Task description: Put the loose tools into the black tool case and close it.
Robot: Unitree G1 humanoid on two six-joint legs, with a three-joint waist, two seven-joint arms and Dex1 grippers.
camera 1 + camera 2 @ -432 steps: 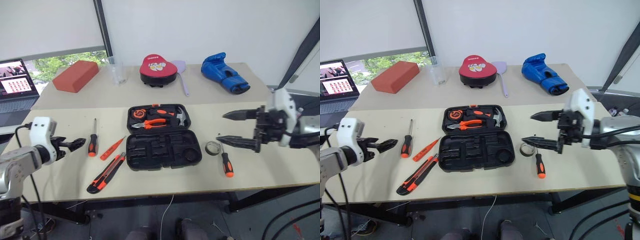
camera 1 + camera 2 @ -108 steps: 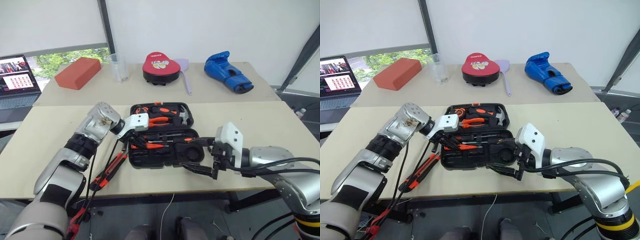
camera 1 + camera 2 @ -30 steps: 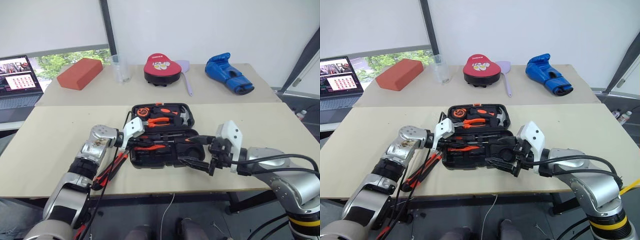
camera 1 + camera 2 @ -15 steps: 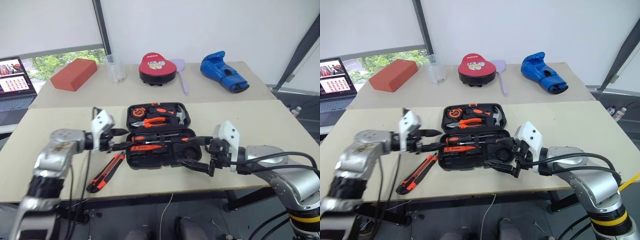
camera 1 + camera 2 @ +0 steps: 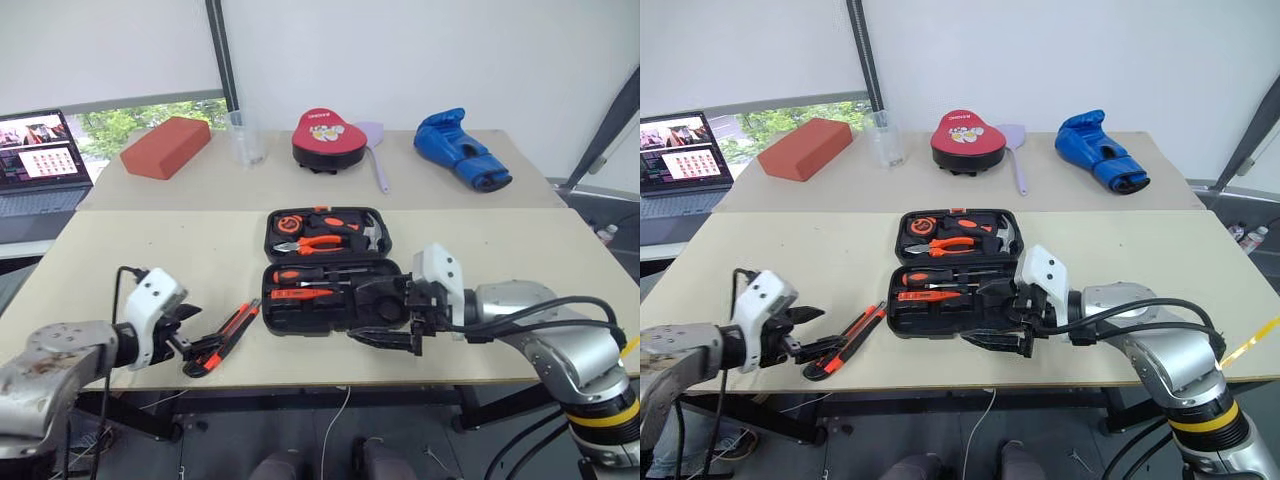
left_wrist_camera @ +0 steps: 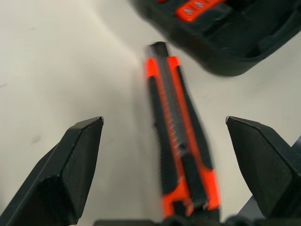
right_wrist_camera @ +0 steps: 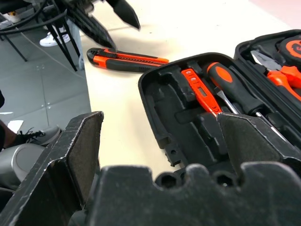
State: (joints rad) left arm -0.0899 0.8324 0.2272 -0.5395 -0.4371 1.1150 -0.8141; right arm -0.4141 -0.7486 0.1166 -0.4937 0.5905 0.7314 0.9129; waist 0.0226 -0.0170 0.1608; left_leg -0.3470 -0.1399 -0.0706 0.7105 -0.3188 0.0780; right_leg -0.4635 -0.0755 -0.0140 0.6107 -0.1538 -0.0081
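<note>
The black tool case (image 5: 330, 310) lies open in the middle of the table. Its near half holds a black-and-orange screwdriver (image 5: 300, 274) and the slim orange tester (image 7: 200, 89). Orange pliers (image 5: 315, 242) and a hammer sit in the far half. The black-and-orange utility knife (image 5: 225, 338) lies loose on the table left of the case. My left gripper (image 5: 193, 335) is open at the knife's near end, and in the left wrist view the knife (image 6: 181, 155) runs between its fingers. My right gripper (image 5: 385, 315) stands open over the case's near right corner, holding nothing.
At the back of the far table stand a red block (image 5: 165, 147), a clear cup (image 5: 245, 140), a red-topped round pad (image 5: 325, 140), a lilac spatula (image 5: 378, 165) and a blue boxing glove (image 5: 462, 160). A laptop (image 5: 40, 160) sits far left.
My left gripper has stayed open, left the case's near half and drawn back leftwards to the knife's near end. The right gripper has stayed open at the case. The camera has shifted.
</note>
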